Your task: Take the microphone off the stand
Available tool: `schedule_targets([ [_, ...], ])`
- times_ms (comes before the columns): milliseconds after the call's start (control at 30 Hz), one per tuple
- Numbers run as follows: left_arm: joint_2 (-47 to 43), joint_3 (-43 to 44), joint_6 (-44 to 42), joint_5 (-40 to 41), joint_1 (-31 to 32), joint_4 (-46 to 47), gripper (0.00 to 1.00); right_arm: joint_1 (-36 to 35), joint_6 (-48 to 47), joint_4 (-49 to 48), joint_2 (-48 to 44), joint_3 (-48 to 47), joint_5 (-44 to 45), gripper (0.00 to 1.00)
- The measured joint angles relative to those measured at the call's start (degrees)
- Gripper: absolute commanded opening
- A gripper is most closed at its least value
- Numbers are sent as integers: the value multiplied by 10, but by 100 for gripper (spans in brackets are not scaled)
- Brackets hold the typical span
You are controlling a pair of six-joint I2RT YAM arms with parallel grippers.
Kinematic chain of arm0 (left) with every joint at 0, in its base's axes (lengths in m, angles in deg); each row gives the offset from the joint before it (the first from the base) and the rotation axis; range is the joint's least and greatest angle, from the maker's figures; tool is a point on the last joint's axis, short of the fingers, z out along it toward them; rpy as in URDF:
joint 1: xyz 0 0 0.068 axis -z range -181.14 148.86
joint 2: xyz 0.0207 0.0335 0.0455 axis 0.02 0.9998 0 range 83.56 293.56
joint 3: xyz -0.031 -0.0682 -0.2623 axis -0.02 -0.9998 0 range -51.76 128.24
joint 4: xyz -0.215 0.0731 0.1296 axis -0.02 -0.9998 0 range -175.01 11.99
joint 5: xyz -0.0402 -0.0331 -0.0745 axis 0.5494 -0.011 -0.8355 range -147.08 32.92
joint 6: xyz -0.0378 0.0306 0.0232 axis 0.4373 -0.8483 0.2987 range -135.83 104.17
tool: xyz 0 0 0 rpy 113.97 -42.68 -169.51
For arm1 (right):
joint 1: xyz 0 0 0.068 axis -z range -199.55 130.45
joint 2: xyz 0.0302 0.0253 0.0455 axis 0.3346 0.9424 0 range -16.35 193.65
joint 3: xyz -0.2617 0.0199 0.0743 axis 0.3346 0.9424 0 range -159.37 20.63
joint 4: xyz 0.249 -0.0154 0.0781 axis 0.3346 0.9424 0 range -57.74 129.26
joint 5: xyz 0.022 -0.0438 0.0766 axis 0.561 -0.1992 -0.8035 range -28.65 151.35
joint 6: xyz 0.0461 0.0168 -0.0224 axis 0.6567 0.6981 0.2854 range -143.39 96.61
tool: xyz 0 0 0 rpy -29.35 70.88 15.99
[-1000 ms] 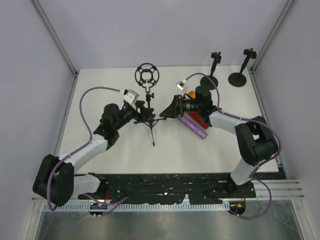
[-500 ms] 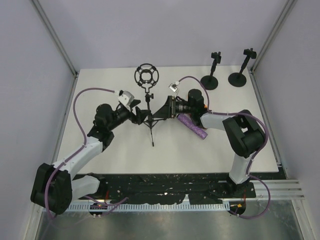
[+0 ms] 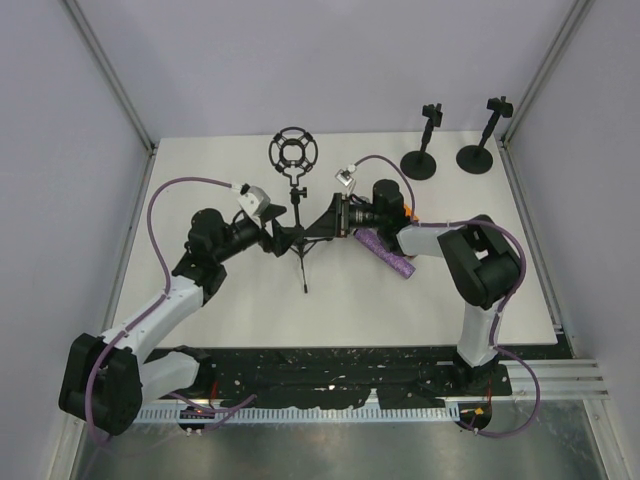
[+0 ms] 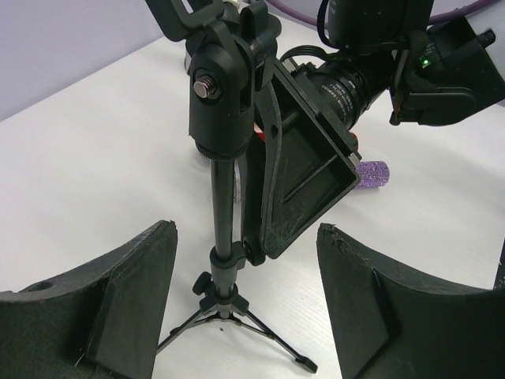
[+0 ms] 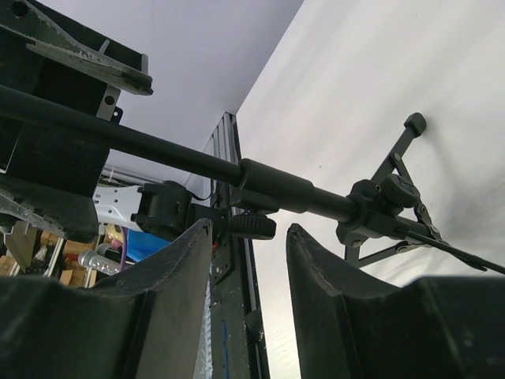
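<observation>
The black tripod stand (image 3: 297, 215) stands mid-table, and its shock-mount ring (image 3: 291, 152) is empty. The purple microphone (image 3: 386, 254) lies on the table to the right of the stand, partly under my right arm; a bit of the microphone (image 4: 372, 174) shows in the left wrist view. My left gripper (image 3: 276, 238) is open, and its fingers (image 4: 126, 300) flank the stand's pole (image 4: 223, 205) above my right gripper without touching it. From the right, my right gripper (image 3: 322, 222) reaches the pole. Its jaws stand a little apart, and the pole (image 5: 276, 186) crosses just beyond the fingertips (image 5: 293, 237).
Two small round-based stands (image 3: 418, 165) (image 3: 474, 158) sit at the back right. An orange-red object (image 3: 410, 216) peeks out under my right arm. Enclosure walls close the table's left, right and far sides. The tripod's legs (image 3: 304, 272) spread toward the near side.
My right gripper has moved left up to the stand's pole and its jaws have narrowed. My left gripper has stayed nearly in place and opened wider.
</observation>
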Motion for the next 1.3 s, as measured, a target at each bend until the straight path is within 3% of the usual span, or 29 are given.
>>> schedule_targets([
  [300, 0, 0, 3, -6, -1, 2, 75, -1, 10, -7, 6, -2, 0, 39],
  [733, -1, 0, 4, -9, -2, 3, 75, -7, -3, 9, 12, -12, -4, 13],
  [1300, -5, 0, 0, -13, -10, -6, 76, -14, -251, 221, -37, -62, 38, 9],
])
